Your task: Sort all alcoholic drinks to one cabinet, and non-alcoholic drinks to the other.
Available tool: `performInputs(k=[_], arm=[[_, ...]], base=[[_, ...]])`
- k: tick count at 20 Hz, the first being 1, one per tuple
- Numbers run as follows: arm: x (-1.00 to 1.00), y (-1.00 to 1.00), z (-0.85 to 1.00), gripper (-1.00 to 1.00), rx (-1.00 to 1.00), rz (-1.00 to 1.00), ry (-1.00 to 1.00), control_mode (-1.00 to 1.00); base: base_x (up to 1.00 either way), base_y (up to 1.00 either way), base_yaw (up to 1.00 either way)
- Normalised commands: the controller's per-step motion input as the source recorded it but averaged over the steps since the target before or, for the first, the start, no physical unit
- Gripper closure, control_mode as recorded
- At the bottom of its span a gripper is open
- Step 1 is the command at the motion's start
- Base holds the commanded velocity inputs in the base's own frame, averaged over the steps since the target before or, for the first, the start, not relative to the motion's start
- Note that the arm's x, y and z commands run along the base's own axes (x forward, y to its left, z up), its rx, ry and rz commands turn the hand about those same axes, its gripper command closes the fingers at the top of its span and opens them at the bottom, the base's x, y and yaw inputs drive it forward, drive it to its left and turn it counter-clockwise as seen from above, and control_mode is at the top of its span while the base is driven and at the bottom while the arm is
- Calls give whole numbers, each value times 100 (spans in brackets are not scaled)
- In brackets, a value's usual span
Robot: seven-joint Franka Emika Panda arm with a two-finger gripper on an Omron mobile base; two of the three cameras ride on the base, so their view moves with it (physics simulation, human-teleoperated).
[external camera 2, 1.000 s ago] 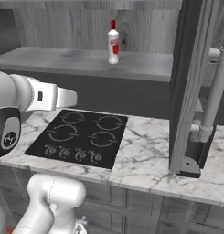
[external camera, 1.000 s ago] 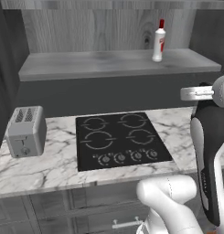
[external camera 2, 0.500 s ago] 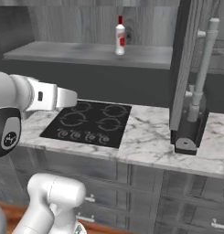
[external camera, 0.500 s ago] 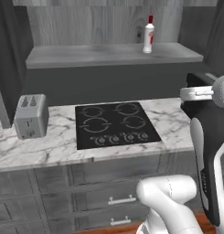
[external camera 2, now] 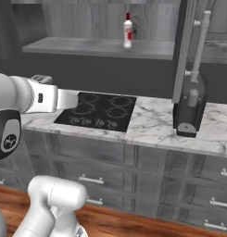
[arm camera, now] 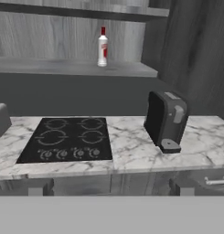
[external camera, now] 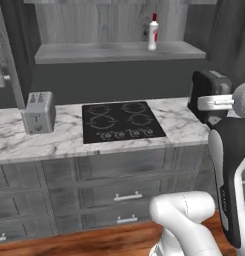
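One of the alcoholic drinks, a small white bottle with a red cap and red label (external camera: 153, 32) (external camera 2: 128, 31) (arm camera: 102, 47), stands upright on the grey open shelf (external camera: 119, 51) above the cooktop. My gripper (arm camera: 111, 188) hangs well back from the counter and roughly level with the bottle. Its two dark fingertips (arm camera: 40, 187) stand wide apart with nothing between them, so it is open. The non-alcoholic drinks are out of view. A tall dark door with a long bar handle (external camera 2: 198, 41) stands open beside the shelf.
On the marble counter (external camera: 179, 125) lie a black cooktop (external camera: 121, 121) (arm camera: 67, 139), a silver toaster (external camera: 39, 111) and a dark coffee machine (external camera: 209, 95) (external camera 2: 189, 109) (arm camera: 166, 119). Grey drawers (external camera: 124, 195) run under the counter, above a wooden floor.
The whole picture has shifted: the base has backed away from the counter, so drawers and floor now show. The bottle stays put on the shelf; the gripper stays open.
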Motion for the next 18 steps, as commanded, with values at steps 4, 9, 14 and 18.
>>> performInputs(k=[4, 9, 14, 18], arm=[[0, 0, 0, -100, 0, 0, 0, 100], [0, 0, 0, -100, 0, 0, 0, 100], [0, 0, 0, -100, 0, 0, 0, 100], [0, 0, 0, -100, 0, 0, 0, 100]], base=[[-34, 37, 0], [-19, 62, 0], [-16, 79, 0], [-20, 80, 0]])
